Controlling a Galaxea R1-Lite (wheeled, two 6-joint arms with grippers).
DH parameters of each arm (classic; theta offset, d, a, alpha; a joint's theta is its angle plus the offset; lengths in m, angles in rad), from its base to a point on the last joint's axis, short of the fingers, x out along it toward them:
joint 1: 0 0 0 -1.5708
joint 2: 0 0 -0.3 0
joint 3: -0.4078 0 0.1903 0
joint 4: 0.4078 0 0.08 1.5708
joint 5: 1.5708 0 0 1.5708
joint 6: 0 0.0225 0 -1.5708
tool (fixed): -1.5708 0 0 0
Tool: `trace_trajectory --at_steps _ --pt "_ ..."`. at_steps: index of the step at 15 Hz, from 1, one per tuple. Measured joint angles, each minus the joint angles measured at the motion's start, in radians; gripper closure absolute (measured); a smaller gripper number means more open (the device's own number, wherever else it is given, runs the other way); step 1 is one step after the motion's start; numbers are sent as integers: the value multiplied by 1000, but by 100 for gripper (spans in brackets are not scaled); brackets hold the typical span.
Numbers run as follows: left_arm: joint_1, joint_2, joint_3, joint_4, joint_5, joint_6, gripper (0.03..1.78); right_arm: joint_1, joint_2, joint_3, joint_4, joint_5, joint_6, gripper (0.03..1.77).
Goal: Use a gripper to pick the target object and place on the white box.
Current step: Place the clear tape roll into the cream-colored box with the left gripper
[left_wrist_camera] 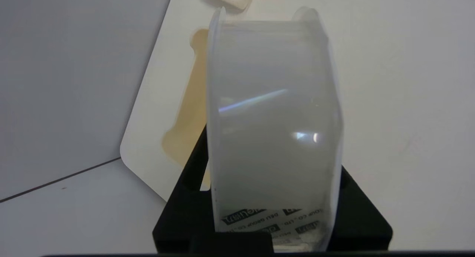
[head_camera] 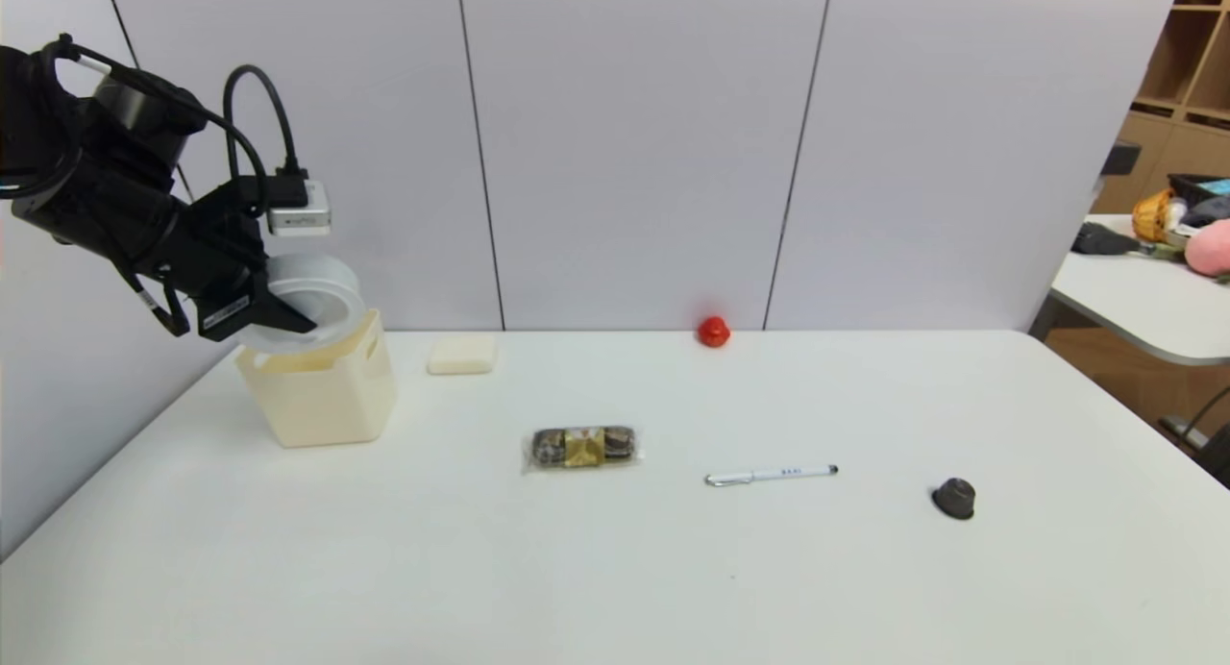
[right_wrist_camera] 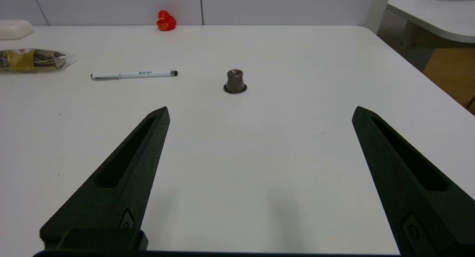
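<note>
The translucent tape roll carries "DELI GROUP CO., LTD." in dark print inside its wall

Soap [head_camera: 461, 355] and a red toy [head_camera: 713, 332] sit by the table's [head_camera: 615, 569] far edge, packet [head_camera: 583, 447], pen [head_camera: 772, 475] and capsule [head_camera: 955, 499] nearer.

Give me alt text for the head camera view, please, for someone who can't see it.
The left end effector grips a translucent white tape roll, tilted over a cream-white square bin at the white table's far left. Rightward lie a cream block, a wrapped snack, a small red object, a white pen and a dark capsule.
</note>
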Motion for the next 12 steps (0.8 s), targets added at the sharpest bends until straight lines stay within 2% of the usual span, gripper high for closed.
trace_trajectory --at_steps 5,12 --pt "43 41 -17 -1 -26 1 121 0 0 0 0 0 0 10" --pt "48 130 -64 -1 -30 0 121 0 0 0 0 0 0 10"
